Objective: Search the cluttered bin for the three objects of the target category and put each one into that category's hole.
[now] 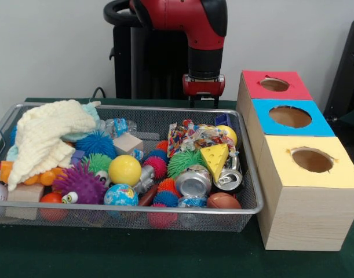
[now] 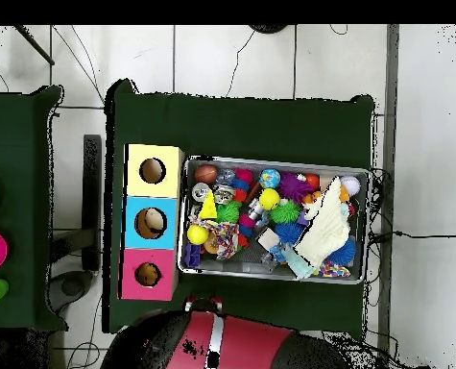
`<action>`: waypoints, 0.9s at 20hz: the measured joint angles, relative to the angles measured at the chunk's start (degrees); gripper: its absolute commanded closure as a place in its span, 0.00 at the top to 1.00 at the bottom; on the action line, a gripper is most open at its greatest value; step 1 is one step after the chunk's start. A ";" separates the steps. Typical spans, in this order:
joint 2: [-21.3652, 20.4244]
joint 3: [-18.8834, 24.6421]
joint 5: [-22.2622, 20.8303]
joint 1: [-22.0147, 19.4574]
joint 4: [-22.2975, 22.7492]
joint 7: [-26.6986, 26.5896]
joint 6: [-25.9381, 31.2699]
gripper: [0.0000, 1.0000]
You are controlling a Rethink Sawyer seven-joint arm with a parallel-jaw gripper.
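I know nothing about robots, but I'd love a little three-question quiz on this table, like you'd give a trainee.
1. True or false: the cream knitted cloth lies inside the silver wire-mesh basket.
2. In the front view, which paper-faced round hole on the wooden boxes is farthest from the camera: A the red-faced hole, B the blue-faced hole, C the yellow-faced hole?
3. Fill in: the yellow wedge with holes is shaped like a piece of ____.

Key: 1 true; 2 A; 3 cheese.
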 measured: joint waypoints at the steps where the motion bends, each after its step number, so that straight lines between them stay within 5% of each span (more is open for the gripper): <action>1: -0.17 0.00 0.25 0.10 -0.02 0.00 0.01 1.00; 7: -3.94 -0.57 3.32 2.06 -0.01 0.00 3.69 1.00; 18: -12.88 -3.63 6.52 7.14 -0.06 0.00 20.05 1.00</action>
